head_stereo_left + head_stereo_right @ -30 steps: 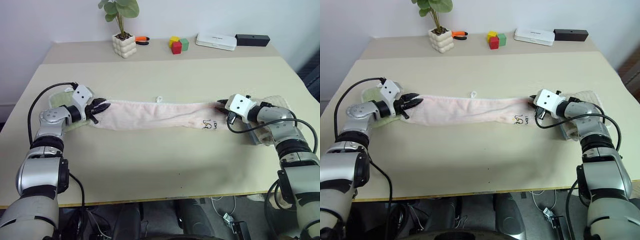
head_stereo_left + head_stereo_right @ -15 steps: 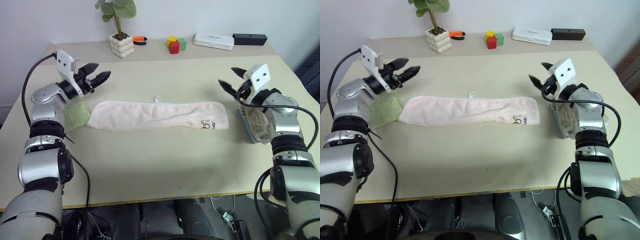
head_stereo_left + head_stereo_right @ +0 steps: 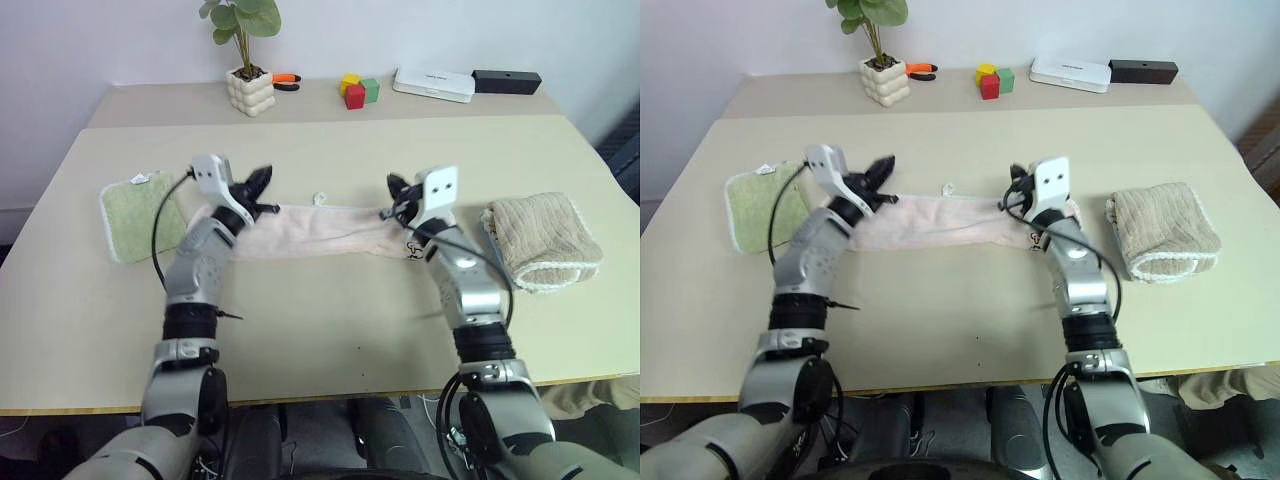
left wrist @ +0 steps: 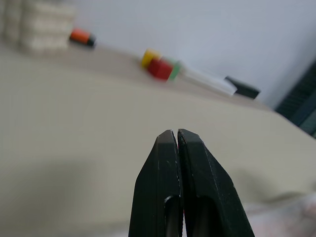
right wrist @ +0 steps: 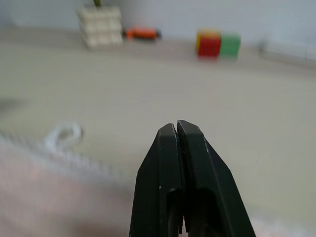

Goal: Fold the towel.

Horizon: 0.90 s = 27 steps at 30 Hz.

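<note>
The towel [image 3: 320, 232] lies long from left to right in the middle of the tabletop [image 3: 330, 330]. The left pincer [image 3: 258, 182] is shut tight above its left end, and the right pincer [image 3: 392, 187] is shut tight above its right end. The arms hide both ends, so I can't tell if either pincer holds any towel.

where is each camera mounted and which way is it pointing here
Left eye and right eye views: head stereo pair, looking forward and down over the table; both arms show, left gripper and right gripper over the pink towel.
Left wrist view: on the left wrist, looking along its shut fingers toward the colored blocks.
Right wrist view: on the right wrist, looking along its shut fingers, towel below.
Shared: both wrist views show the blocks at the table's far edge.
</note>
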Available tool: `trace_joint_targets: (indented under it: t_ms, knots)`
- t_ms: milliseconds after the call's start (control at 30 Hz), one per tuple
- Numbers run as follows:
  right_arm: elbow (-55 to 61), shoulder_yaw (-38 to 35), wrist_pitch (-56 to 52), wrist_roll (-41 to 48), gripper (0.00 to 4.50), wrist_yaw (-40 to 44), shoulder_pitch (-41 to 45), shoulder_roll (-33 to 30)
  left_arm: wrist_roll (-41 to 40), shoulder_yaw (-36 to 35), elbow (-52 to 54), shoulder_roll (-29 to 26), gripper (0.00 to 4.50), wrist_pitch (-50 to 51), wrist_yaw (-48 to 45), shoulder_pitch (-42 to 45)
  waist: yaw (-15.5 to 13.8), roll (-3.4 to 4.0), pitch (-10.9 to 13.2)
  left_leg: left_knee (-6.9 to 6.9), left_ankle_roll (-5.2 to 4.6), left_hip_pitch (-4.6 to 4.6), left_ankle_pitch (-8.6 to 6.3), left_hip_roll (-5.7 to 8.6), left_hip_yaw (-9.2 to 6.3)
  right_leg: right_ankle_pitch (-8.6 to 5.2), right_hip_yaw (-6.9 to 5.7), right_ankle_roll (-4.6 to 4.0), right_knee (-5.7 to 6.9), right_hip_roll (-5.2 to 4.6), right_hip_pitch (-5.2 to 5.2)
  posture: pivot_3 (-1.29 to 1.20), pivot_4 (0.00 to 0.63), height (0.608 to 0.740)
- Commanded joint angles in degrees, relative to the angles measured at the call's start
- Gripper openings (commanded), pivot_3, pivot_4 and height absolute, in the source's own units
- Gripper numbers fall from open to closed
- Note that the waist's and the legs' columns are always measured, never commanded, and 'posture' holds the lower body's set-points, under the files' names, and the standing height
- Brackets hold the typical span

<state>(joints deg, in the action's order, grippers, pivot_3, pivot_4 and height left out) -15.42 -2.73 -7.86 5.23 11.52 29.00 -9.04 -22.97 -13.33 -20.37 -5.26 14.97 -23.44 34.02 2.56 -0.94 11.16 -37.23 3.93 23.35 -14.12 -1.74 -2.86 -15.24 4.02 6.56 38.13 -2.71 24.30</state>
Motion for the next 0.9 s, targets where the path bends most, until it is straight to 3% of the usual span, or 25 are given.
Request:
trace_joint_targets:
  t_ms: [33,167,367,567,633,700,833,900]
  knots:
    - [0.12,-0.35,-0.8,-3.05,0.02,-4.49,-0.12,-0.49,2.58,1.51,-0.27,-0.86,0.07,-1.39,1.2,-1.64,-0.06,0.0,-0.02,0.0,0.0,0.0,0.0,0.0,0.0,0.0,0.0,0.0,0.0,0.0,0.0,0.0,0.15,0.74]
    - [-1.6,-1.33,-1.64,-3.98,0.02,-5.69,-1.37,-1.94,3.72,0.92,-2.17,-3.59,0.07,-2.13,1.28,-3.09,-0.03,-0.01,-0.03,0.03,0.01,-0.01,0.0,0.01,0.0,0.0,0.0,0.0,-0.02,0.01,0.0,0.0,0.15,0.74]
    - [-2.43,-2.57,-1.55,-4.38,0.02,-3.86,-4.59,-7.22,4.07,-1.68,-7.23,-12.03,0.07,-4.05,-0.98,-3.45,0.03,0.01,-0.14,0.07,0.0,-0.08,0.0,0.0,0.0,0.0,0.0,0.0,-0.04,0.03,-0.05,0.0,0.15,0.74]
    - [-1.66,-4.79,-0.41,-0.22,0.02,0.3,-3.88,-7.66,2.98,-1.58,-7.7,-13.78,0.07,-4.27,-4.13,-2.02,-0.02,-0.01,-0.15,0.07,0.0,-0.11,0.0,0.01,0.0,0.0,-0.01,0.0,-0.1,0.02,-0.17,0.0,0.15,0.74]
    - [-0.75,-5.6,-1.07,1.56,0.86,1.38,-3.68,-7.3,3.51,-1.14,-7.47,-13.96,0.0,-5.5,-5.18,-1.87,-0.01,-0.01,-0.15,0.07,0.0,-0.11,0.0,0.0,-0.01,0.0,-0.01,0.0,-0.1,0.02,-0.17,0.0,0.15,0.74]
    - [3.49,-7.73,-2.98,5.51,1.75,3.02,-3.85,-7.35,2.53,-0.37,-5.52,-13.92,0.52,-5.36,-8.38,-1.27,-0.02,0.0,-0.15,0.07,0.0,-0.1,0.0,0.0,-0.01,0.0,-0.01,0.0,-0.1,0.02,-0.16,0.0,0.15,0.74]
    - [14.36,-11.96,-12.91,15.14,3.8,4.74,-6.12,-7.72,1.11,2.0,-0.47,-14.42,2.32,-4.12,-14.63,-0.93,-0.19,0.01,-0.14,0.07,0.0,-0.07,0.0,0.0,-0.02,0.0,-0.03,0.0,-0.11,0.02,-0.16,0.0,0.15,0.74]
    - [21.53,-14.64,-20.4,21.54,4.5,3.44,-7.93,-7.13,1.06,3.0,1.3,-15.12,3.33,-4.64,-17.36,-0.68,-0.16,0.01,-0.14,0.08,-0.01,-0.05,-0.01,0.0,-0.08,0.0,-0.06,0.0,-0.13,0.02,-0.16,0.0,0.15,0.74]
